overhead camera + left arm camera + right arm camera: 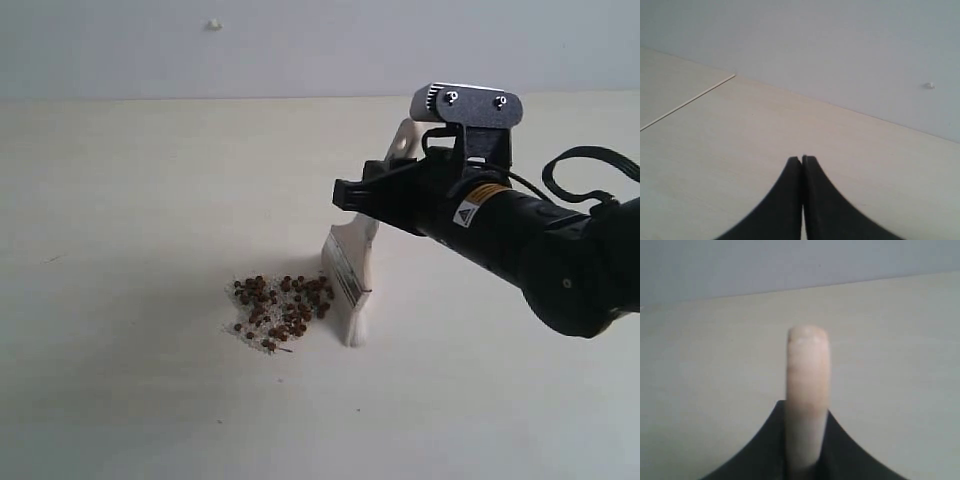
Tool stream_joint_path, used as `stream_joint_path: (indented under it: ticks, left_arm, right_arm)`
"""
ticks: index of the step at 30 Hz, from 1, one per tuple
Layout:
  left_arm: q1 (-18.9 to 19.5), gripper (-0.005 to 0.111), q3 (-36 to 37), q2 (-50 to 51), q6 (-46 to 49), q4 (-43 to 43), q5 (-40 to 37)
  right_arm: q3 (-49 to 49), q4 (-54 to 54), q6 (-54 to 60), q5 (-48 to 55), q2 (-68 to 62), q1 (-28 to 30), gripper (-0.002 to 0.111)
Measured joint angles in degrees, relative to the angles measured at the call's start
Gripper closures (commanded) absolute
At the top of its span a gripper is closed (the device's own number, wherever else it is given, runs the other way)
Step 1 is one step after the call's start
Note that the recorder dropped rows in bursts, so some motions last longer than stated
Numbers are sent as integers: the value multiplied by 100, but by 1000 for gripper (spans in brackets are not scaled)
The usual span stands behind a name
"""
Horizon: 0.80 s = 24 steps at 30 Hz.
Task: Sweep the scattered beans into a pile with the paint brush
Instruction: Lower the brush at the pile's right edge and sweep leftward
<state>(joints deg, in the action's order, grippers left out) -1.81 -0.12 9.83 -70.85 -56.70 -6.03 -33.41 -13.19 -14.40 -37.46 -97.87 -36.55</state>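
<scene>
Since the beans [280,305] sit bunched mid worktop [120,390] beside the paint brush [342,272], it's nearly done, only stragglers left. Right gripper [378,192] is clamped on the brush; left gripper [802,162] is pinched closed, empty.

Soft even light; wrist views slightly blurred.

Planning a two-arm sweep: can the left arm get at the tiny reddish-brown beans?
Probably yes: bare table lies left of the beans, and the wooden-handled flat paint brush in the right claw stands on their right. The left claw is shut.
</scene>
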Motion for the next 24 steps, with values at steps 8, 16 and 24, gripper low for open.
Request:
stream_joint_path:
  ticks: [8, 16, 24]
  left_arm:
    - [0, 107, 0, 0, 0, 0, 0]
    - [0, 107, 0, 0, 0, 0, 0]
    - [0, 107, 0, 0, 0, 0, 0]
  right_arm:
    - [0, 378, -441, 26, 0, 0, 108]
    - [0, 541, -616, 26, 0, 0, 108]
    - [0, 247, -482, 69, 185, 0, 108]
